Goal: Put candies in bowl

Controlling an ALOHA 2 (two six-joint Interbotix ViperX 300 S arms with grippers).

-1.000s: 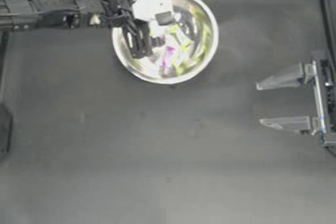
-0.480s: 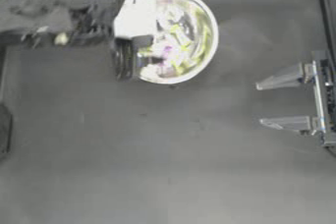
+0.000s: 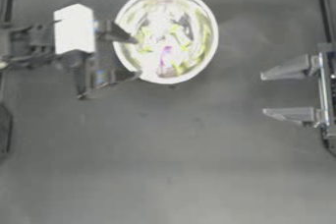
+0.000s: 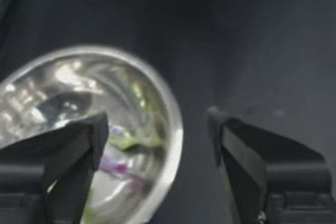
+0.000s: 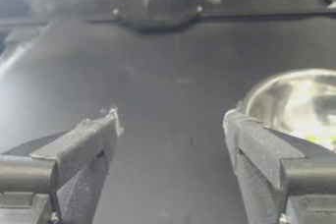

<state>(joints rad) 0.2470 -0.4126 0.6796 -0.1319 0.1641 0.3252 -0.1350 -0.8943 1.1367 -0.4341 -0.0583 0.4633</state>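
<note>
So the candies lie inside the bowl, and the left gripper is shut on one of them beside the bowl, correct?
Not quite. The candies do lie inside the bowl, but the left gripper, beside the bowl, is open and holds nothing. The left wrist view shows its jaws wide apart with nothing between them.

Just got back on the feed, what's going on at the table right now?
The candies lie inside the bowl, which sits near the far edge of the table. I see yellow-green wrappers and one purple one, but the reflections stop me from counting them. The left tool is open and empty beside the bowl's left rim, holding nothing. The right tool is parked open at the right side. No candy shows on the bare table.
</note>
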